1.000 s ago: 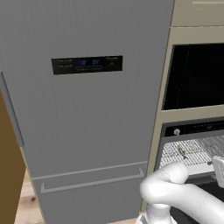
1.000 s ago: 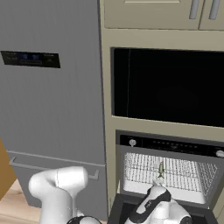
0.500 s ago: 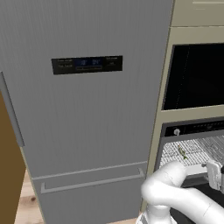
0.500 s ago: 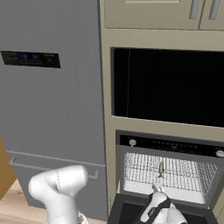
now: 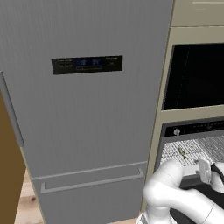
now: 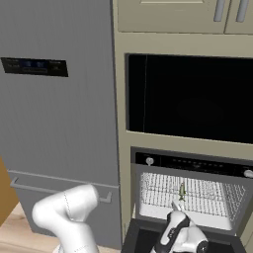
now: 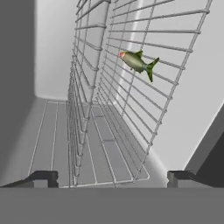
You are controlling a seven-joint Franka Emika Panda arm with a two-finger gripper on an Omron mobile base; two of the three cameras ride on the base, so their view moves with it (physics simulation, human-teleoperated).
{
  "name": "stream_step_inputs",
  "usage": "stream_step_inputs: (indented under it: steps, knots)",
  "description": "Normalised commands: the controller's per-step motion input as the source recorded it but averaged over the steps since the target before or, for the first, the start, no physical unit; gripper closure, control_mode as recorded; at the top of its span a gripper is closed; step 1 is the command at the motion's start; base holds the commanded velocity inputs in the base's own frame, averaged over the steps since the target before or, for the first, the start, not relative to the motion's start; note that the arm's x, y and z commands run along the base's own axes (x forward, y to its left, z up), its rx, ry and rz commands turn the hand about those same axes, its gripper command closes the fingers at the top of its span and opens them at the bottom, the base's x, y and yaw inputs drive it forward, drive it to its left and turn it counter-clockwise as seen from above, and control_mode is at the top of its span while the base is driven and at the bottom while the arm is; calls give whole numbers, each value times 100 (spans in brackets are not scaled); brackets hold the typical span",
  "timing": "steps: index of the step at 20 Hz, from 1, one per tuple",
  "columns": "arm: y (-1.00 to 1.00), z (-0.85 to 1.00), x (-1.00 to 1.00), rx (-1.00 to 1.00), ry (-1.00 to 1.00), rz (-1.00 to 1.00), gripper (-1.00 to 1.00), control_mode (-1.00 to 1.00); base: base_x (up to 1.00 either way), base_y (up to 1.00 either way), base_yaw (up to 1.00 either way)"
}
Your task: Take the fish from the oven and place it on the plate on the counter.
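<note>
The oven (image 6: 197,162) stands open low in the beige cabinetry, its wire rack (image 6: 197,197) showing inside. The small greenish-yellow fish (image 6: 182,190) lies on the rack near its middle; it also appears as the fish (image 5: 181,152) and the fish (image 7: 138,62). My gripper (image 6: 174,207) hovers just in front of the oven opening, above the lowered door, and points in at the rack. In the hand view my gripper (image 7: 111,179) is open with nothing between its fingertips (image 7: 43,178), and the fish is well ahead of them. The plate and the counter are out of view.
A tall grey fridge (image 5: 87,109) with a dark display stands left of the oven. A black-windowed unit (image 6: 192,96) sits above the oven. The oven's dark door (image 6: 141,237) lies open below my hand. The rack's front edge (image 7: 109,183) is close to the fingertips.
My hand has edged slightly towards the oven opening. The jaws stay open and the fish has not moved.
</note>
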Motion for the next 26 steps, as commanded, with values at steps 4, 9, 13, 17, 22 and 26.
stream_step_inputs:
  steps: [4,9,13,17,22,26]
  knots:
    - [-22,-33,26,0,-15,10,-100,-100,0,0,0]
    - [-15,-49,31,0,-15,8,-100,-100,0,0,0]
    - [-15,-56,18,0,-10,5,-100,-100,0,0,0]
    - [-12,-63,8,0,-9,1,-100,-100,0,0,0]
    - [-5,-69,9,0,-26,0,-100,-100,0,0,0]
    - [-11,-73,15,0,-36,0,-100,-100,0,0,0]
